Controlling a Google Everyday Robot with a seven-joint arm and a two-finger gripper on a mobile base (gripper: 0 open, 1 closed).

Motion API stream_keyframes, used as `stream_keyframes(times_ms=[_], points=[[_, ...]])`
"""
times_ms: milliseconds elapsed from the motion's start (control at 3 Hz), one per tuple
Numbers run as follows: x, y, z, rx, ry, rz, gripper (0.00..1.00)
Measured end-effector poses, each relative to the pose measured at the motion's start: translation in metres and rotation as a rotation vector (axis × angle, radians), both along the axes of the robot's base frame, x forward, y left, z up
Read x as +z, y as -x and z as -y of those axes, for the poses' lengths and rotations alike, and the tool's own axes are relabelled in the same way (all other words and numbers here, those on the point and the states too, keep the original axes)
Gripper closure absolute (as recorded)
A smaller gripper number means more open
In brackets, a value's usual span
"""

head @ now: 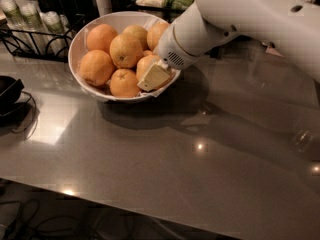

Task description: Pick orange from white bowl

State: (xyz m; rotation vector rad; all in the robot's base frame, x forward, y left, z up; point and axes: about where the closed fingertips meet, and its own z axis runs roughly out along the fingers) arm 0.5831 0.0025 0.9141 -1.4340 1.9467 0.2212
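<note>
While the gripper [155, 75] sits low inside the white bowl [117, 18], against the orange [145, 63] at its right side (whether it has closed on the fruit, I cannot tell), the reach looks done; lifting the orange clear of the bowl, above the worktop [150, 174], is left.

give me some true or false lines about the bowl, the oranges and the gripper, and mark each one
1. The white bowl holds several oranges. True.
2. The gripper hangs over bare table, clear of the bowl. False: it is down inside the bowl's right side, right at the orange.
3. The arm comes in from the picture's left. False: it comes from the upper right.
4. The bowl stands on the grey table. True.
5. The bowl is tipped over with fruit spilled out. False: it sits upright with the fruit inside.
</note>
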Motion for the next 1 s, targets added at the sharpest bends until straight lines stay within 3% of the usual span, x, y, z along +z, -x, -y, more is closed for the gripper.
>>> stream_keyframes(times_ms=[667,1000], points=[[-0.0171,-0.0062,0.0010,-0.007,0.015,-0.030,0.35],[-0.0191,-0.0108,0.0008,-0.004,0.011,-0.035,0.55]])
